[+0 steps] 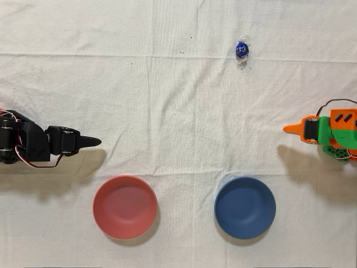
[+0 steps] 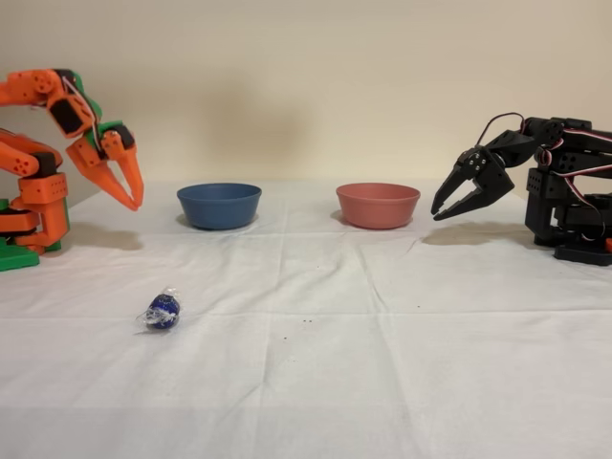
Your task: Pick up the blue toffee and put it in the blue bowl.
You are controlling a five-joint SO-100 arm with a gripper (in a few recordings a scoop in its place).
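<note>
In the overhead view the blue toffee [image 1: 242, 49] lies alone on the cloth-covered desk [image 1: 167, 100] toward the far edge, well apart from the blue bowl [image 1: 245, 207] and from the orange arm's end effector [image 1: 294, 129] at the right, whose finger state cannot be told here. In the fixed view the end effector [image 2: 131, 194] hangs at the left, fingers drawn nearly together and holding nothing, with the toffee [image 2: 163, 310] nearer the camera. It looks light and slippery in its foil; the round middle seems the surest hold, not the flimsy twisted ends.
</note>
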